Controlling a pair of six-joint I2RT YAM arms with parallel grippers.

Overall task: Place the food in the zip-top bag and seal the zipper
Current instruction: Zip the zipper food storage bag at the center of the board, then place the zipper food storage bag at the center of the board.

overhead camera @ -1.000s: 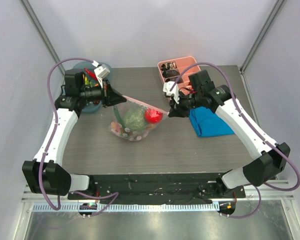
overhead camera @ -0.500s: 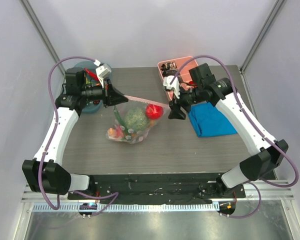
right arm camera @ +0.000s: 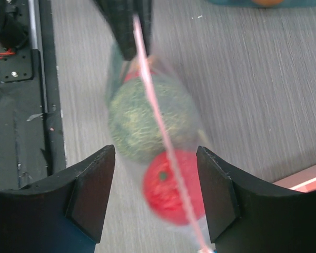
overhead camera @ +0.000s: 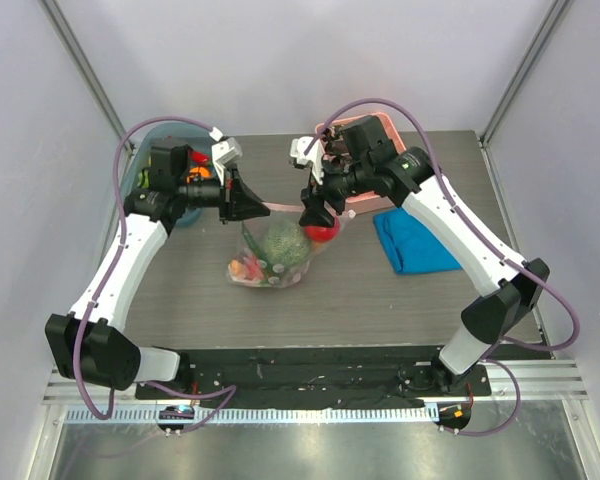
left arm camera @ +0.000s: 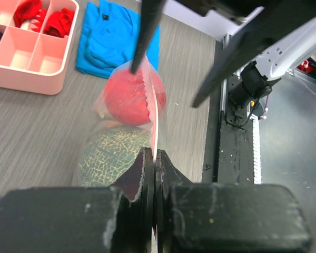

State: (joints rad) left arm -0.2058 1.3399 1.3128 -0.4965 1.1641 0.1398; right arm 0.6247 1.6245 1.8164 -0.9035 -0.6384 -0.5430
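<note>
Right wrist view shows sealing in hand: the left gripper [left arm camera: 154, 158] pinches one end of the zipper [right arm camera: 147, 89], the zip-top bag [overhead camera: 270, 258] with the food [right arm camera: 131, 126] inside hangs over, perhaps resting on, the bench [overhead camera: 380, 290], and the spread right gripper [right arm camera: 155, 155] straddles the strip, needing next to clamp and slide along it.

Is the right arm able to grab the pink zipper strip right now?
Probably yes. The right fingers stand open on either side of the zipper, with nothing in between. The left fingers pinch its other end, holding it taut.
</note>
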